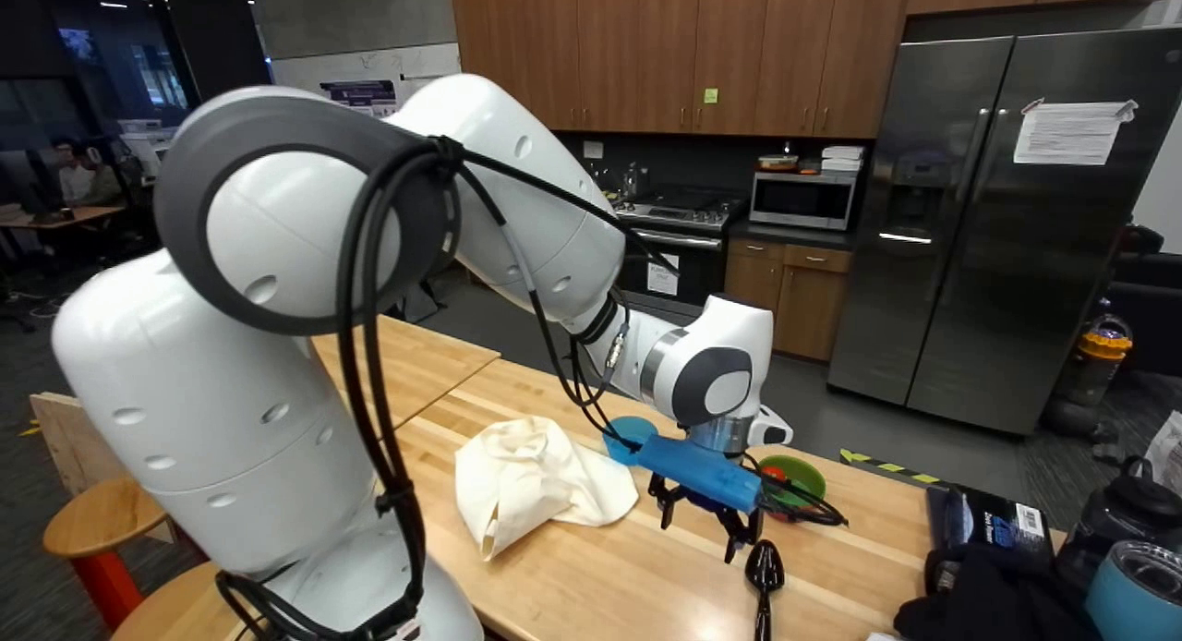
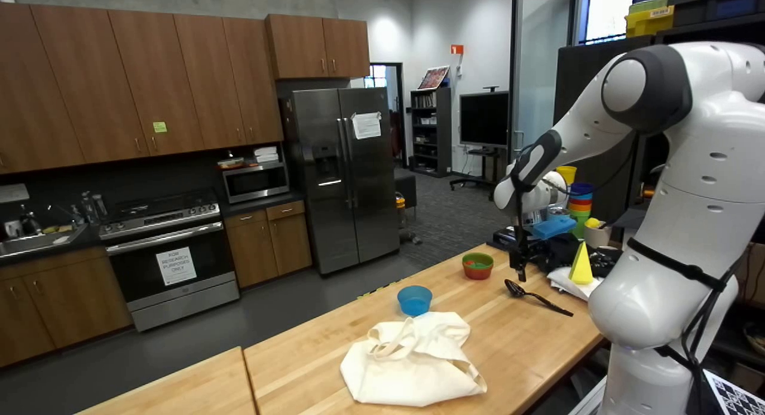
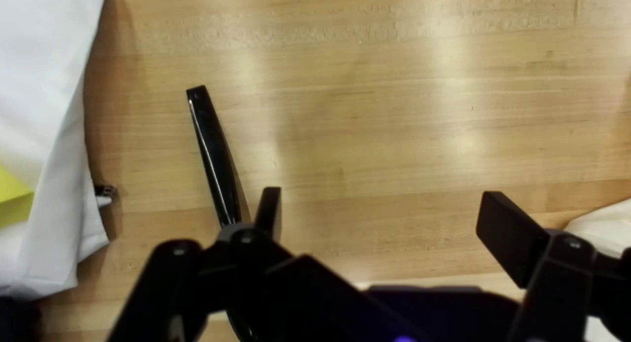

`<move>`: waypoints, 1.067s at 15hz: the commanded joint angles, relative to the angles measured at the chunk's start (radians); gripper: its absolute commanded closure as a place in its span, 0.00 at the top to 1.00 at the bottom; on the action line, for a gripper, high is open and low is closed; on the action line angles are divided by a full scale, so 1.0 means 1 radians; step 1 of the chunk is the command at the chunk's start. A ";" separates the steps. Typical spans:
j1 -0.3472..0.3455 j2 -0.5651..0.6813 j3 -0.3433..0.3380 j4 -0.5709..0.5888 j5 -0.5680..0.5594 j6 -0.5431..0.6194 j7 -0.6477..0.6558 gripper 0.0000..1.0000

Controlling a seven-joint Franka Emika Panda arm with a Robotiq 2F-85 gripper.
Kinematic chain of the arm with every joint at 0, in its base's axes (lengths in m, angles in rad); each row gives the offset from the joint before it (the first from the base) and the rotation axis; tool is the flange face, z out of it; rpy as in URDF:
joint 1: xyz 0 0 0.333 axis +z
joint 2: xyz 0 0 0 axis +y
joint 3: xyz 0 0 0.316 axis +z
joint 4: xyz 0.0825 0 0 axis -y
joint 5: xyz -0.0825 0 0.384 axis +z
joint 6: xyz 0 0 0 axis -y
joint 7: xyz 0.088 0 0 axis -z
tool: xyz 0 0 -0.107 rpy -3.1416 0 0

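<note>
While the gripper (image 3: 382,216) stands empty, its 2 fingers (image 3: 510,236) spread wide, the spoon (image 3: 212,150) lies outside the gap: on the table (image 3: 394,135) below, partly hidden by the finger at the wrist view's left. Its long axis runs nearly square to the line joining the fingertips. Also noted, well apart: the blue bowl (image 2: 414,300) and, beside it, the bag (image 2: 412,367).

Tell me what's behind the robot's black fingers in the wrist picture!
A long, shiny, plastic-looking black spoon lying on the pale wooden tabletop. Part of its handle shows; the black fingers cover most of the rest.
</note>
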State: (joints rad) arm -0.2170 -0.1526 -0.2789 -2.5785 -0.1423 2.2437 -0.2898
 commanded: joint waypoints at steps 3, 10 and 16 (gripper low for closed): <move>-0.011 0.003 0.000 0.006 0.008 -0.073 -0.084 1.00; -0.008 -0.002 0.002 0.014 0.009 -0.092 -0.107 1.00; -0.045 -0.020 -0.023 -0.112 -0.039 0.069 -0.095 1.00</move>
State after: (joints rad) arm -0.2368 -0.1497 -0.2855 -2.6132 -0.1619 2.2310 -0.3925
